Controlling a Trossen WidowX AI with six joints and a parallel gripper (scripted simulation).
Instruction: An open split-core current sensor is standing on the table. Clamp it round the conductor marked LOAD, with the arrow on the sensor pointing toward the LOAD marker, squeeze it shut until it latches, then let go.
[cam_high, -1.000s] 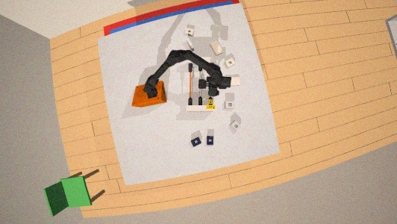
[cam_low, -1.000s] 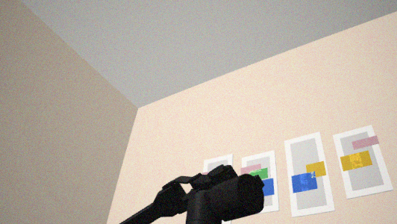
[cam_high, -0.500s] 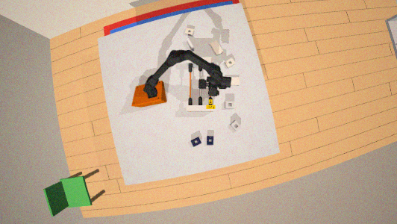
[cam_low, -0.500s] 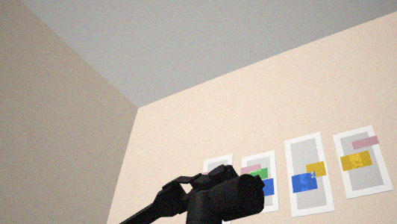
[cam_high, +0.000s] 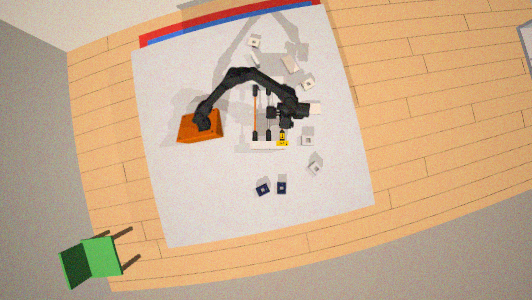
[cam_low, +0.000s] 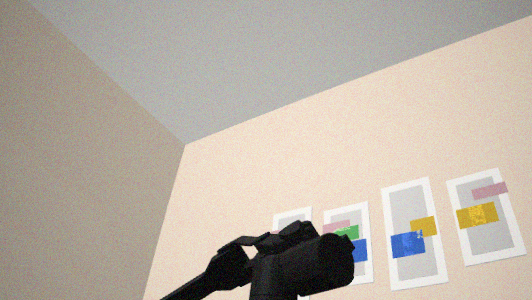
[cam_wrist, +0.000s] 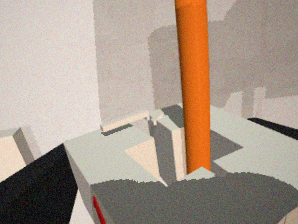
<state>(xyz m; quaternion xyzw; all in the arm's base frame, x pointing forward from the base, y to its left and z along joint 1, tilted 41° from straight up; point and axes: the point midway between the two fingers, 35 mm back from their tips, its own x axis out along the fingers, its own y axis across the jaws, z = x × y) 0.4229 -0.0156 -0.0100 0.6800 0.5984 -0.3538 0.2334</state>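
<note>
While the arm reaches from its orange base (cam_high: 200, 129) on the left across the grey surface (cam_high: 210, 200), the hand (cam_high: 285, 117) sits over the rack of horizontal rods, clamped on the sensor (cam_wrist: 193, 212) (its fingers stand wide because the body between them is wide). From the top view three rods run side by side: an orange rod (cam_high: 255, 112) on the left, a dark rod (cam_high: 268, 107) in the middle, and a third mostly hidden under the hand, ending near the yellow marker (cam_high: 282, 143), which I take to be the LOAD tag, though its lettering is too small to read. In the wrist view the sensor fills the lower frame, a red arrow (cam_wrist: 100, 219) just showing on its left face, and the orange rod (cam_wrist: 193, 63) rises beyond it.

Which rod sits in the sensor's jaws cannot be told from these pictures. To do the squeeze well, I would judge that the hand should press evenly, square to the hinge, and hold until the halves meet before opening. A skewed squeeze could let the sensor twist off the rod.
</note>
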